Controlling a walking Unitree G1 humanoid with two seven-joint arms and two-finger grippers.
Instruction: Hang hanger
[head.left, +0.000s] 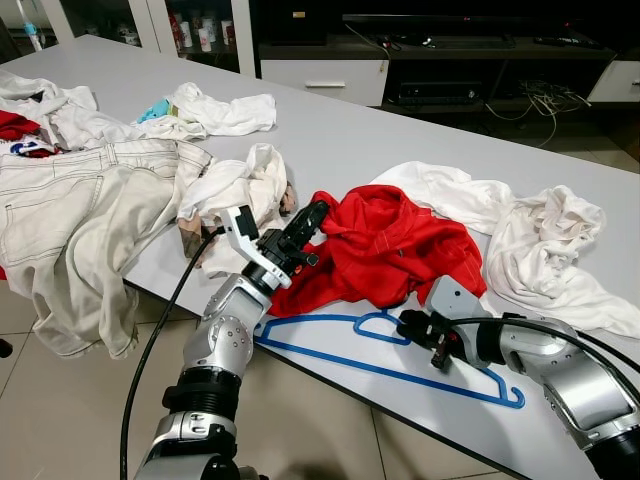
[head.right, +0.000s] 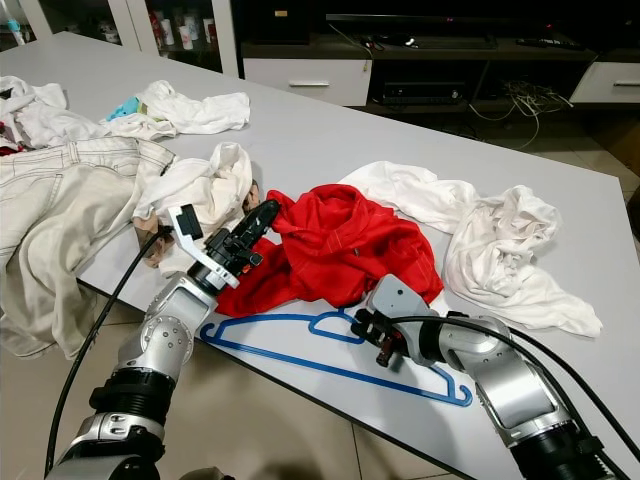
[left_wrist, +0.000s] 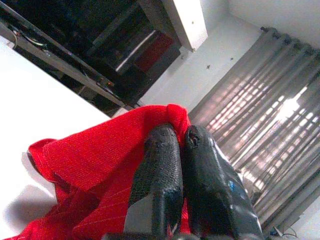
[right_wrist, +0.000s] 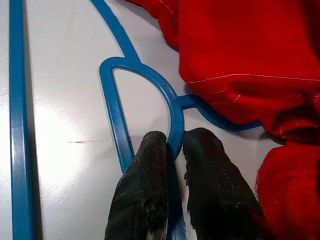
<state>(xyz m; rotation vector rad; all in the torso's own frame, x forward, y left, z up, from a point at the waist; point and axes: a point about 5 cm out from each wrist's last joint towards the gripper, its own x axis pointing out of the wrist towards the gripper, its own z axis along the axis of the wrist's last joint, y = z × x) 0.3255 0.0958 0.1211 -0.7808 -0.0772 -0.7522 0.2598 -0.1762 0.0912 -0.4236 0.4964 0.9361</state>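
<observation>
early stage, i judge — the hanger (head.left: 385, 350), thin blue plastic, lies flat near the table (head.left: 400, 130) edge. the right end effector (right_wrist: 170, 150) is clamped on the small loop at its middle; the left end effector (left_wrist: 181, 150) pinches a fold of the ribbed red shirt (head.left: 385, 245). hanging remains. beyond: crumpled white cloth (head.left: 540, 245).

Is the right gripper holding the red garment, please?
No, the right gripper is pinched on the blue hanger; the garment lies beside it.
</observation>
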